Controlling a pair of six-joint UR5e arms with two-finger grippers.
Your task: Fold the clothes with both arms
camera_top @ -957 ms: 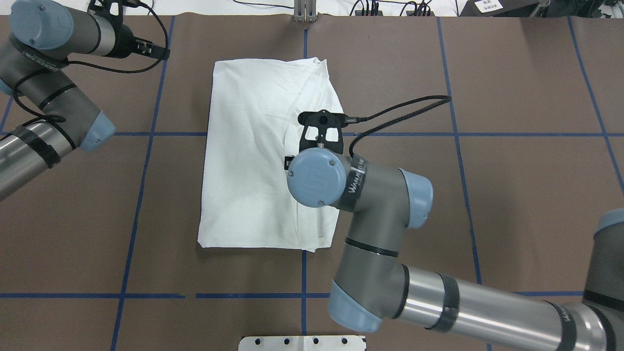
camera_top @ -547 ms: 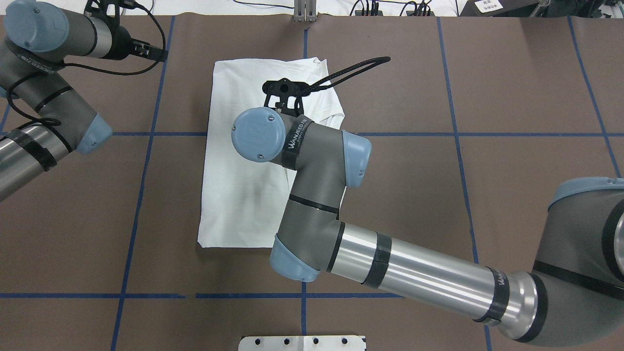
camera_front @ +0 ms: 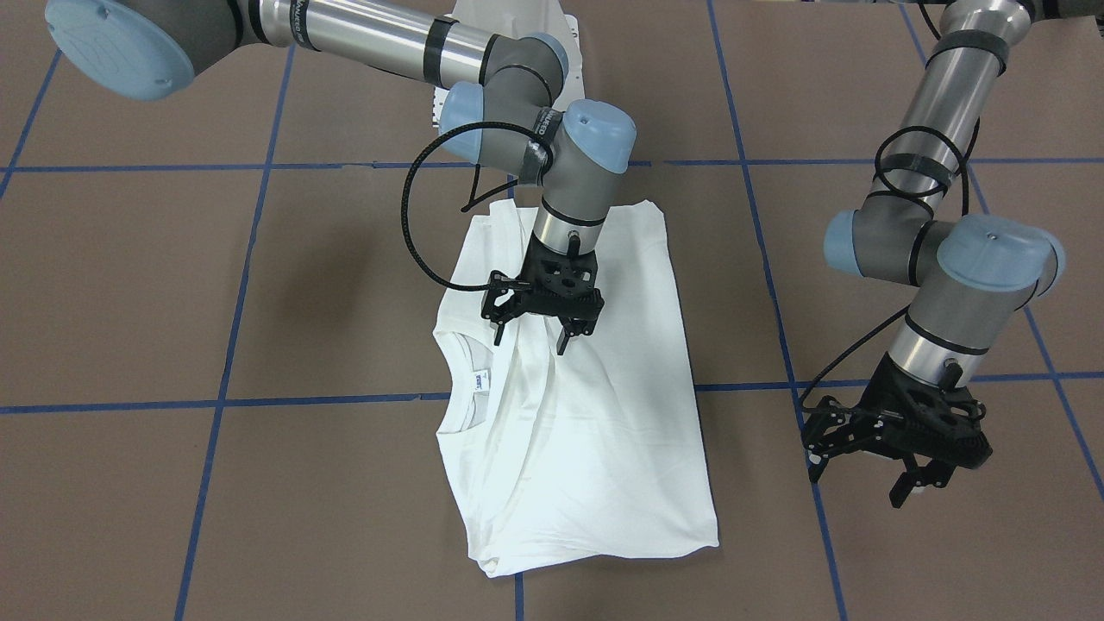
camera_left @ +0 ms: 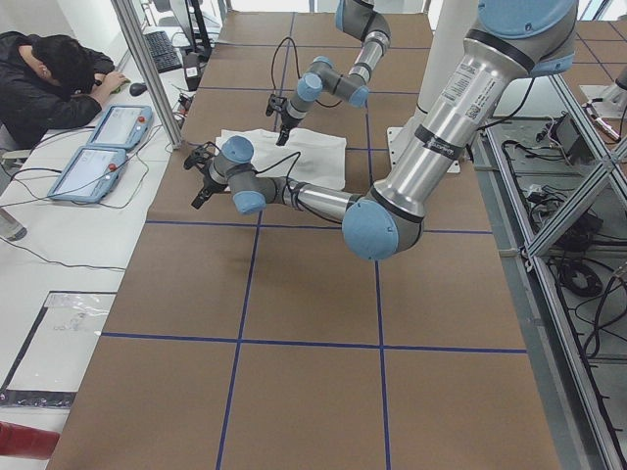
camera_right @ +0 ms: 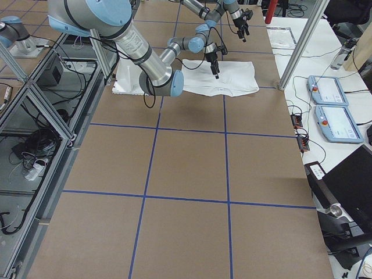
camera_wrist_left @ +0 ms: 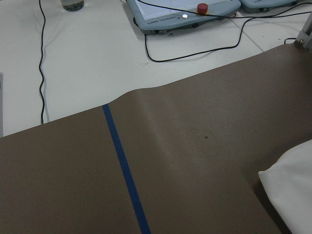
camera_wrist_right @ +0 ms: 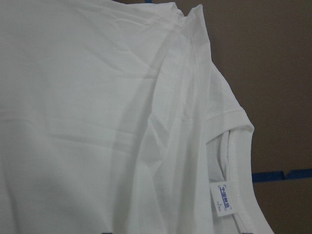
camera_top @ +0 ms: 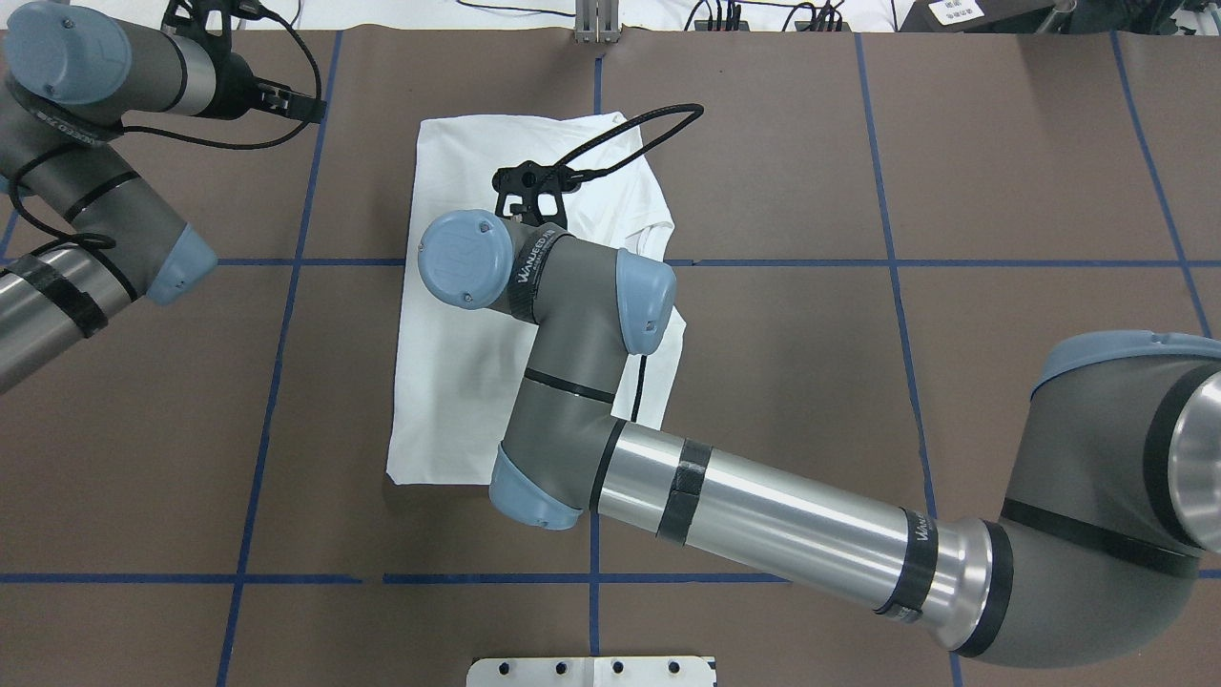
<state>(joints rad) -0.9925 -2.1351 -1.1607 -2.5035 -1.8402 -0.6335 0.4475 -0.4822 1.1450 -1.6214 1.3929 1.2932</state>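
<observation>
The clothes are one white shirt (camera_front: 595, 431) lying flat and folded lengthwise on the brown table, also seen from overhead (camera_top: 458, 334). Its ribbed collar with a small label (camera_front: 479, 379) faces the front-facing view's left; the right wrist view shows the same label (camera_wrist_right: 225, 200). My right gripper (camera_front: 530, 342) hovers just over the shirt's middle near the collar, fingers spread, holding nothing. My left gripper (camera_front: 856, 486) hangs open over bare table beside the shirt's far corner. A corner of the shirt (camera_wrist_left: 292, 195) shows in the left wrist view.
Blue tape lines (camera_top: 286, 262) grid the brown table cover. A white metal base plate (camera_top: 591, 671) sits at the robot's edge. On a white side table beyond the far edge lie two control pendants (camera_left: 98, 137) with cables, and a person (camera_left: 49, 69) leans there.
My right arm has swung from the shirt's right side leftward and farther across it, away from the collar, gripper over the cloth. The left arm has barely shifted.
</observation>
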